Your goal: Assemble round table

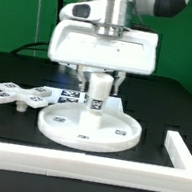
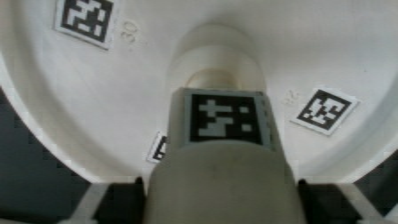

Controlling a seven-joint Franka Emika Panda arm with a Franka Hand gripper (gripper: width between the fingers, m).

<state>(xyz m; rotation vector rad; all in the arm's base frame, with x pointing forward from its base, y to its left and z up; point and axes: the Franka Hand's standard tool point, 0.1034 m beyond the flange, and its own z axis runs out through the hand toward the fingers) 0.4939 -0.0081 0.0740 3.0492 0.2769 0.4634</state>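
Note:
The large round disc (image 1: pixel 60 127) lies flat on the black table in the middle of the exterior view. The short cylindrical post (image 1: pixel 97 94) stands upright on the disc's centre, and my gripper (image 1: pixel 100 83) is shut on its upper part from above. In the wrist view the post (image 2: pixel 222 150) with its tag runs down between my dark fingers (image 2: pixel 125 198) to the disc (image 2: pixel 107 95), whose tags show on either side. The small cross-shaped piece (image 1: pixel 18 95) lies on the table toward the exterior view's left, apart from the disc.
The marker board (image 1: pixel 70 96) lies just behind the disc, mostly hidden by it and the post. The long white border rail (image 1: pixel 91 174) runs along the table's front and turns up along the exterior view's right (image 1: pixel 181 151). A green wall stands behind.

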